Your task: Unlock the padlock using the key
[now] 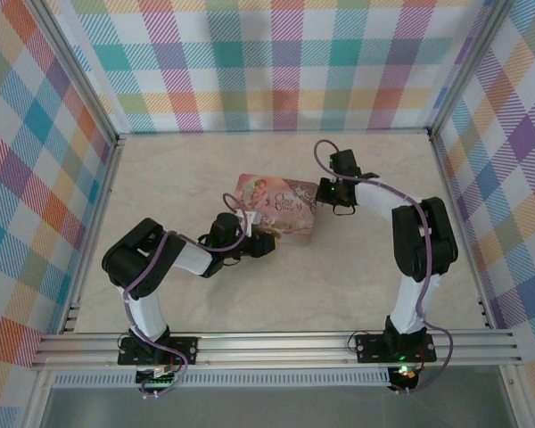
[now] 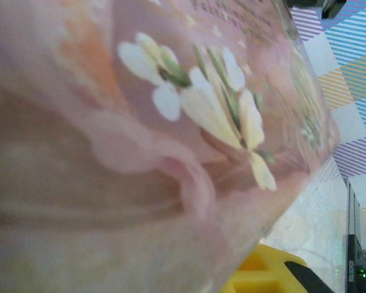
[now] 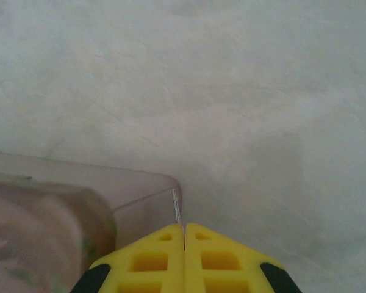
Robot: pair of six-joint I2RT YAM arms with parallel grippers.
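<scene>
**Right gripper** (image 3: 184, 231). We find its two yellow fingers (image 3: 149, 262) pressed flat against each other, clenched on the key (image 3: 177, 207). The key is a thin grey metal sliver. It stands straight out from the seam between the fingertips and points ahead of the gripper. Its free end lies just beside the rounded corner of the pink tin (image 3: 61, 238), which sits to the left of the gripper in the right wrist view. We cannot tell whether the key touches the tin wall. Ahead and to the right of the gripper lies bare, pale marbled table (image 3: 262, 110).

**Left gripper** (image 1: 260, 242). From above we see it at the tin's near left corner, on the opposite side of the tin from the right gripper. In the left wrist view the tin's surface is printed with white flowers (image 2: 195, 97) on pink. It is immediately in front of the gripper and too close to be sharp. One yellow finger (image 2: 256, 278) shows at the lower edge of that view, below the tin's edge. This gripper is partly open, but we cannot tell whether it holds the tin.

**Tin.** It lies on the table between the two grippers, pictured lid upward. Both arms reach toward it from the near edge. Plaid walls (image 1: 276, 62) enclose the table beyond and to the outer side of each gripper.
</scene>
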